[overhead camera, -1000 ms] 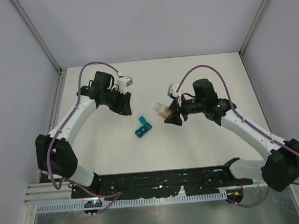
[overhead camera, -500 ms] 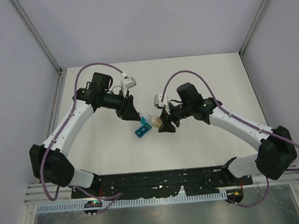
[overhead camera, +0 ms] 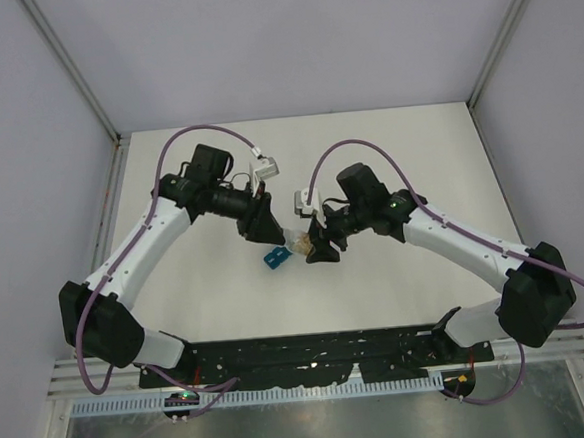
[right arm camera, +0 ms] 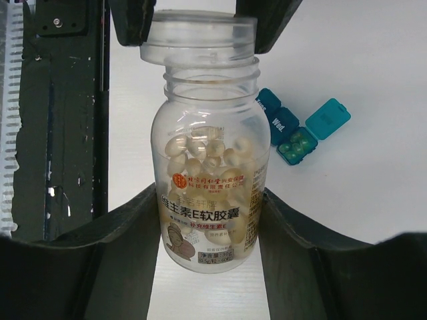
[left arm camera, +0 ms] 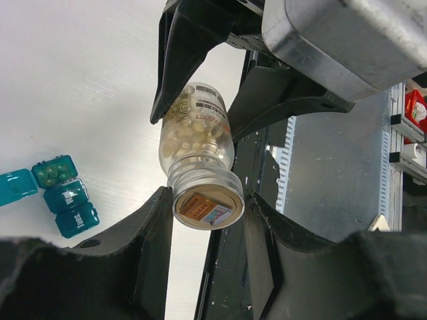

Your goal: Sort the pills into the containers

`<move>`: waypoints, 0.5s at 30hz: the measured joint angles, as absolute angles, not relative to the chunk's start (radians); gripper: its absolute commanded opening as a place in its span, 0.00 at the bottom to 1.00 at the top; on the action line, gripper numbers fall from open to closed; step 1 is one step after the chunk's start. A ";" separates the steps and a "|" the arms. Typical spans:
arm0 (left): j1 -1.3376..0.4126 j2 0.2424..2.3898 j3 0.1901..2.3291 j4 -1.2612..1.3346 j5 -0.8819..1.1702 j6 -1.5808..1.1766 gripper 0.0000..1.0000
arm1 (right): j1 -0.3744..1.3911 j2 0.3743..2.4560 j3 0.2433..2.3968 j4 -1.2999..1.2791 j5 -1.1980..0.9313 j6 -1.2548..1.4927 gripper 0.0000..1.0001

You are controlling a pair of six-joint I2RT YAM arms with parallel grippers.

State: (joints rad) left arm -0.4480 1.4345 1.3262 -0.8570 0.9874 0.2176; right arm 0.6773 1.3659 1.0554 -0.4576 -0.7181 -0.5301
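Note:
My right gripper [right arm camera: 208, 195] is shut on a clear vial [right arm camera: 208, 200] and holds it above the table. The vial holds many pale tan pills [right arm camera: 207, 157]. My left gripper [left arm camera: 208, 200] is shut on the vial's clear cap [left arm camera: 208, 200]. In the right wrist view the cap [right arm camera: 203, 37] sits at the top of the threaded neck. In the top view both grippers meet at the vial [overhead camera: 299, 243]. The teal containers [overhead camera: 274, 257] lie on the table just left of it. One lid [right arm camera: 327, 119] is open, with a few pills in that compartment [right arm camera: 297, 145]; the other two are shut.
The white table [overhead camera: 398, 151] is walled at the back and both sides. A black rail [overhead camera: 311, 353] with the arm bases runs along the near edge. The teal strip also shows in the left wrist view [left arm camera: 67, 197].
Both arms have closed in toward the middle. My right gripper carried the vial a little left and toward the near edge. My left gripper came across and brought the cap to the vial.

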 measured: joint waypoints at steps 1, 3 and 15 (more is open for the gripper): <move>-0.450 1.435 1.326 -0.857 0.987 0.217 0.00 | 0.679 1.368 1.056 -0.458 -0.717 -0.531 0.06; -0.454 1.435 1.327 -0.857 0.987 0.217 0.00 | 0.680 1.370 1.056 -0.459 -0.714 -0.533 0.06; -0.473 1.435 1.327 -0.846 0.933 0.217 0.00 | 0.686 1.375 1.057 -0.476 -0.707 -0.536 0.06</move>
